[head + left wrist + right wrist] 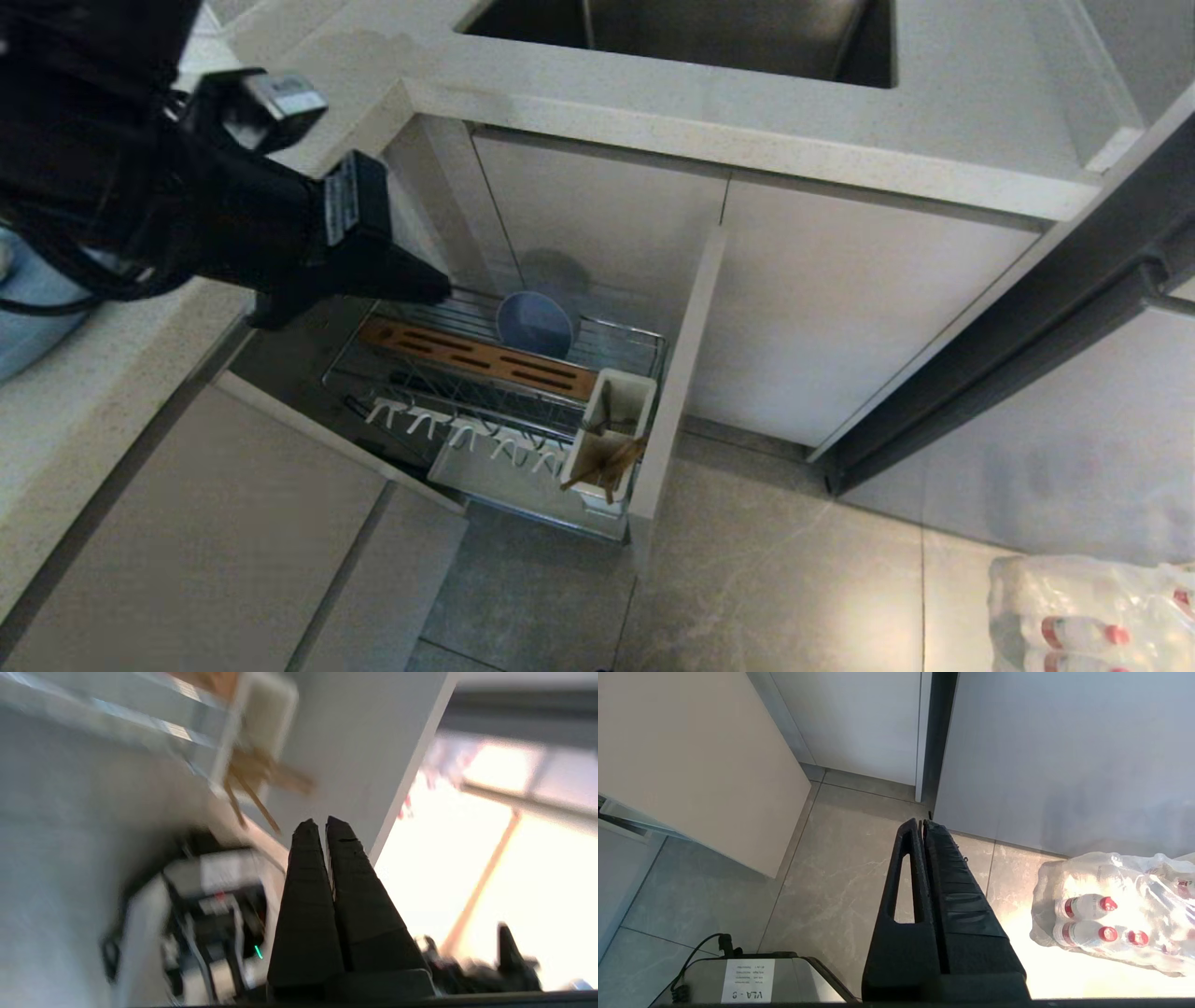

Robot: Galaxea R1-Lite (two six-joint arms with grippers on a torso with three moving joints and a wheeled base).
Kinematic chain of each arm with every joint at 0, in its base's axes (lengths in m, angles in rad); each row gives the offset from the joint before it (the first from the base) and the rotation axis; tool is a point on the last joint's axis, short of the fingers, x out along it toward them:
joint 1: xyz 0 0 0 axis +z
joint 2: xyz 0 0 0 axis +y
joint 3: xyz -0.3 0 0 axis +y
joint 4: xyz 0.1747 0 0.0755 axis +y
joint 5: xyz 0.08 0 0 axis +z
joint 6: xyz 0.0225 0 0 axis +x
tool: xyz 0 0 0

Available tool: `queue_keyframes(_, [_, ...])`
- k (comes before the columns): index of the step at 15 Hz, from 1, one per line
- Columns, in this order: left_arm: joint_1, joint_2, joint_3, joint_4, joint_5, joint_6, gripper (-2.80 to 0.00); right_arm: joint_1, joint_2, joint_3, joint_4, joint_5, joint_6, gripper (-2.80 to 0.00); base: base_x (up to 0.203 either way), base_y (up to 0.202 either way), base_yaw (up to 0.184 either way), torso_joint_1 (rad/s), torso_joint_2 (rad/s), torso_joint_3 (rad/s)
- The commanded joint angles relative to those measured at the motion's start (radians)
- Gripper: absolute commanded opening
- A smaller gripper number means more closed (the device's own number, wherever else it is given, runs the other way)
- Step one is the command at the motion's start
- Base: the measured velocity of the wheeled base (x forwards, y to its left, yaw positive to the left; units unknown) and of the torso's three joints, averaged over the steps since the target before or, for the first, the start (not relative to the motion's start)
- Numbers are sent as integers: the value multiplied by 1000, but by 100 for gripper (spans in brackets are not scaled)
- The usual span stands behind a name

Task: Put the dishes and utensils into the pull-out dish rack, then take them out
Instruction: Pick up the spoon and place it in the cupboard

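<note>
Your left gripper (439,285) hangs above the pull-out dish rack (373,359), jaws pressed together, empty. The bowl (534,324) stands in the rack; chopsticks (607,462) sit in its utensil cup (611,415).

Below me, the pull-out dish rack (523,392) carries a light-blue bowl (534,324) standing on edge behind its wooden strip (476,356), with chopsticks (609,465) in its white utensil cup (611,420).

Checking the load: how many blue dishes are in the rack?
1: the blue bowl stands at the back of the dish rack. The left gripper may hide more.
</note>
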Motion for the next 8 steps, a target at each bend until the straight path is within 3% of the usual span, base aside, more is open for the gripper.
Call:
queue_keyframes(1, [13, -77, -8, 2, 39, 9, -280, 0, 2, 0, 0, 0, 0, -280, 0, 0, 0, 0, 0, 0])
queue_keyframes(3, [69, -121, -26, -1, 86, 46, -280, 0, 2, 0, 0, 0, 0, -280, 0, 0, 0, 0, 0, 0])
queue_keyframes(8, [315, -180, -68, -14, 97, 170, -280, 0, 2, 0, 0, 0, 0, -280, 0, 0, 0, 0, 0, 0])
